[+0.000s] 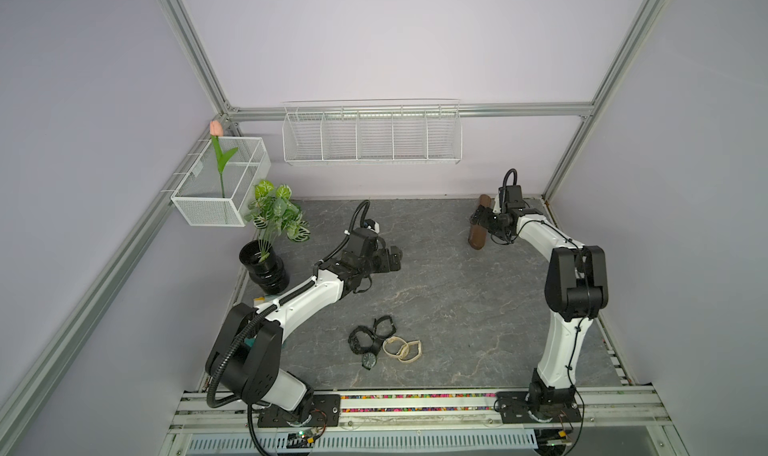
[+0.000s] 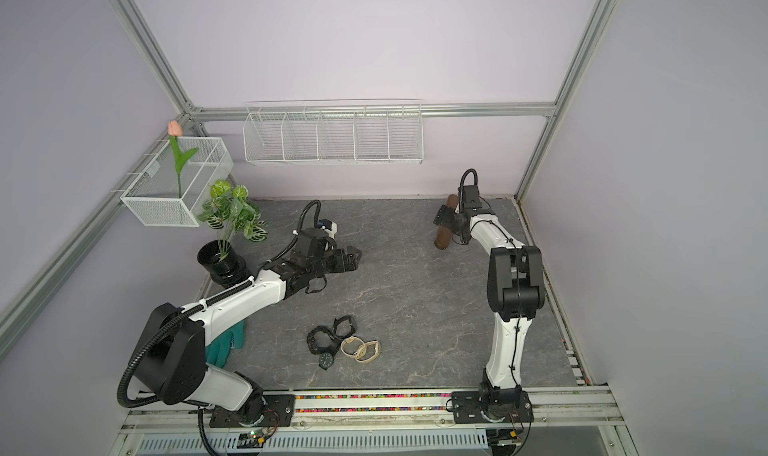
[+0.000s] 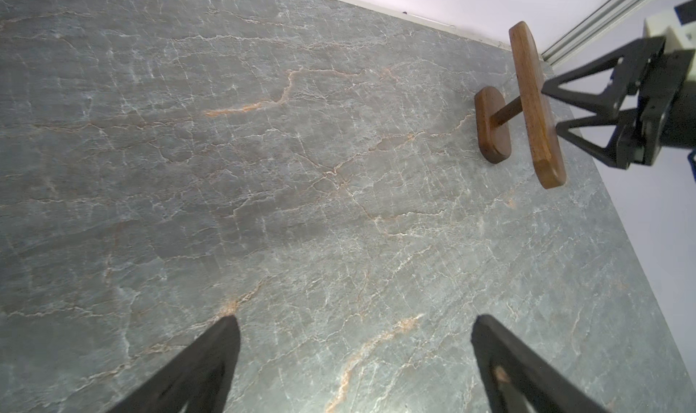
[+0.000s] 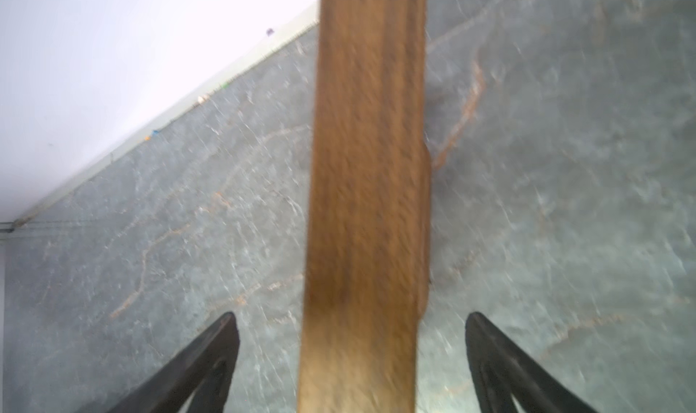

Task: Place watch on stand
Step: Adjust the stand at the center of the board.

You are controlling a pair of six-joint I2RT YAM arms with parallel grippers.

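Observation:
The stand (image 1: 478,238) (image 2: 443,238), a dark brown wooden bar on a small base, is at the back right of the grey table. My right gripper (image 1: 478,219) (image 2: 442,215) hangs open over its middle. In the right wrist view the bar (image 4: 365,204) runs between the two fingers of the right gripper (image 4: 350,320) with a gap on each side. Several watches (image 1: 376,341) (image 2: 338,341), black and beige, lie in a heap near the front middle. My left gripper (image 1: 395,259) (image 2: 353,259) (image 3: 354,324) is open and empty over bare table, far from the watches.
A black pot with a leafy plant (image 1: 266,266) stands at the back left. A white wire basket with a tulip (image 1: 220,183) hangs on the left frame, and a wire shelf (image 1: 372,135) on the back wall. A teal cloth (image 2: 226,345) lies under the left arm.

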